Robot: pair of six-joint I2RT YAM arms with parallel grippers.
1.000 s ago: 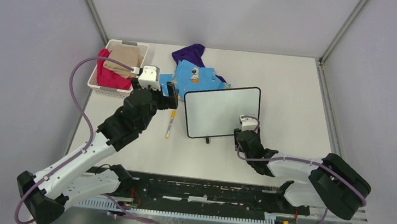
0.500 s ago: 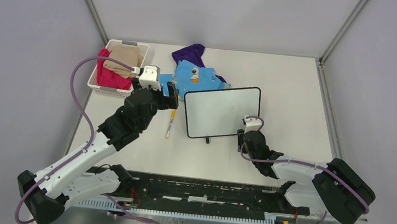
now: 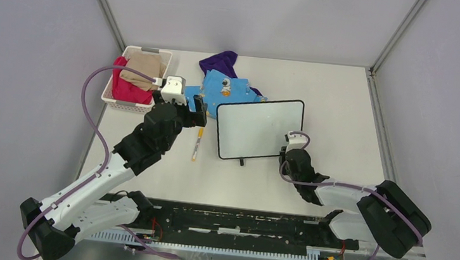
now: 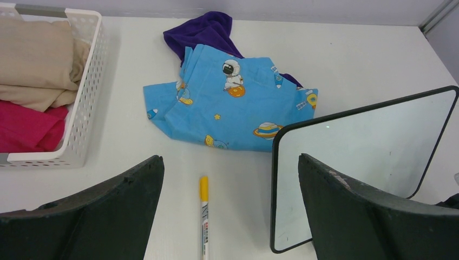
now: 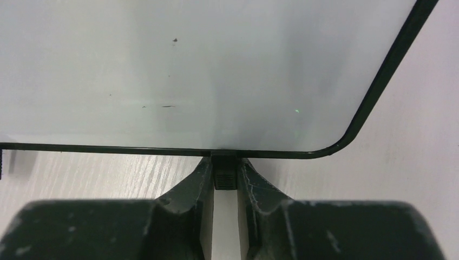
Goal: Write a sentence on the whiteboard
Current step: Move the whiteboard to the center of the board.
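The whiteboard [image 3: 258,127] stands on the table's middle, tilted, with a black frame; no sentence is in view on its white face [image 5: 205,70]. At the board's near right edge, my right gripper [image 3: 289,153] [image 5: 224,165] is shut on one small black foot [image 5: 224,177] under the frame. A yellow-capped marker [image 3: 197,144] [image 4: 204,216] lies on the table left of the whiteboard [image 4: 357,151]. Above the marker hangs my left gripper [image 3: 191,115] [image 4: 230,160], wide open and holding nothing.
A white basket [image 3: 107,93] with beige and red cloths sits at the back left. A blue printed cloth [image 3: 228,88] over a purple one [image 3: 221,60] lies just behind the board. Grey walls close in the table on three sides.
My right gripper has closed on the board's foot and drawn slightly back and right; the board has shifted a little to the right. The left arm has stayed still.
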